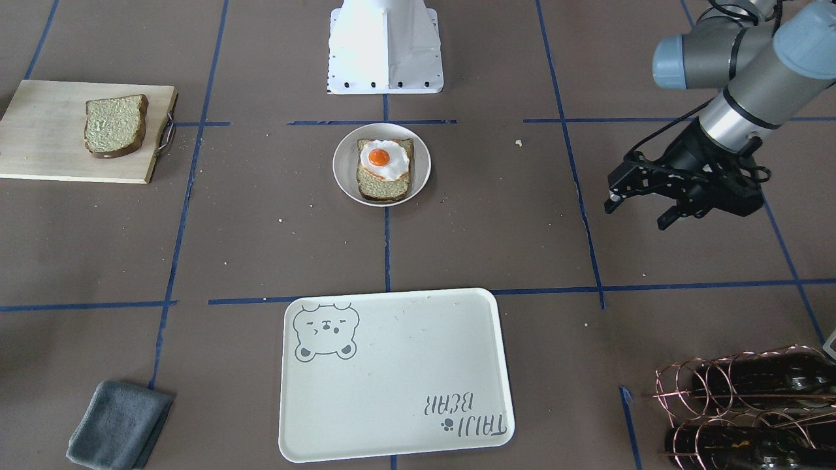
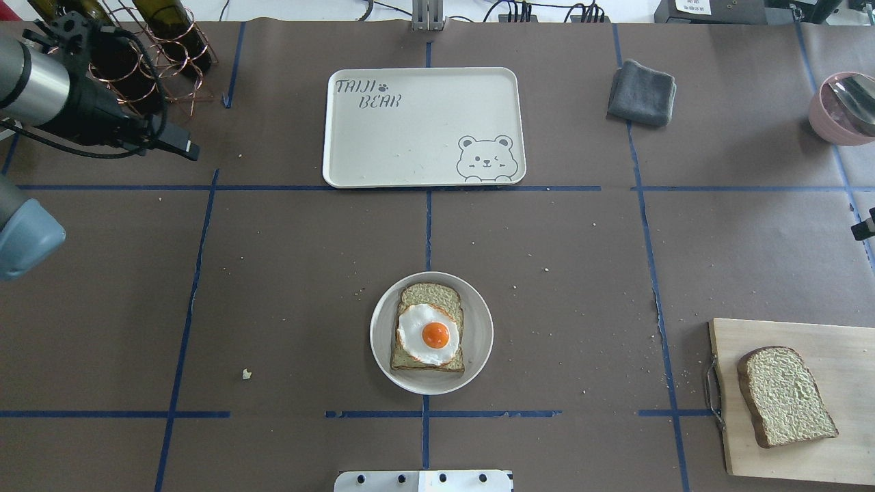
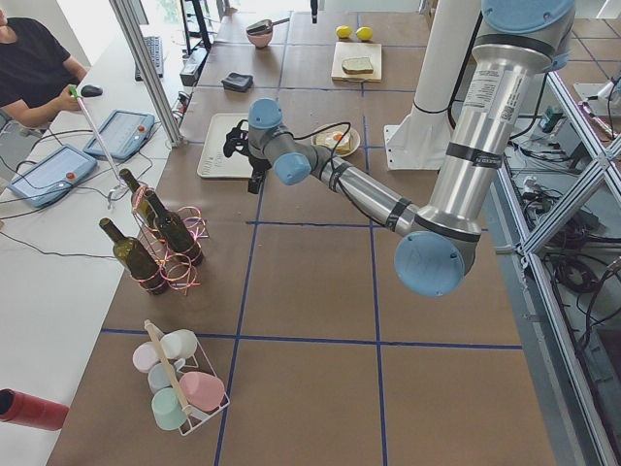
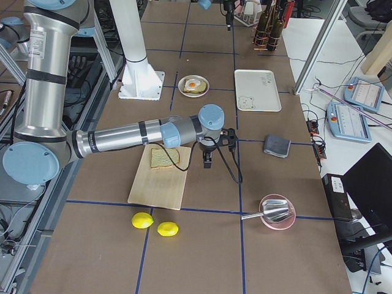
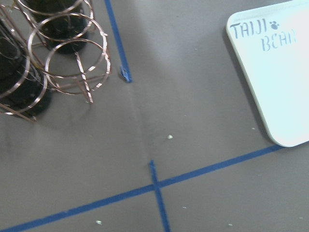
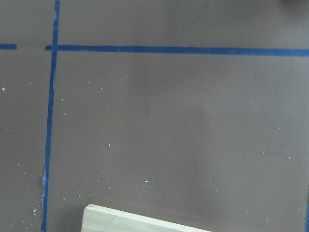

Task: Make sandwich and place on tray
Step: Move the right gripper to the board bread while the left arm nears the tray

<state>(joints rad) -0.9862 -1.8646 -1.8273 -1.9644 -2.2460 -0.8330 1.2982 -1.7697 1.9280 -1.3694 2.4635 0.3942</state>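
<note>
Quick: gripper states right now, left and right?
Left gripper: open, holding nothing.
Right gripper: open, holding nothing.

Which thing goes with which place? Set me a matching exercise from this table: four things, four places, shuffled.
Things:
1. fried egg
2. loose bread slice
3. tray
4. grey cloth

Places or states:
A. on the cutting board
B. bare, nothing on it
C. on the lower slice in the white plate
D. folded on the table

Pairs: 1-C, 2-A, 3-B, 4-D.
</note>
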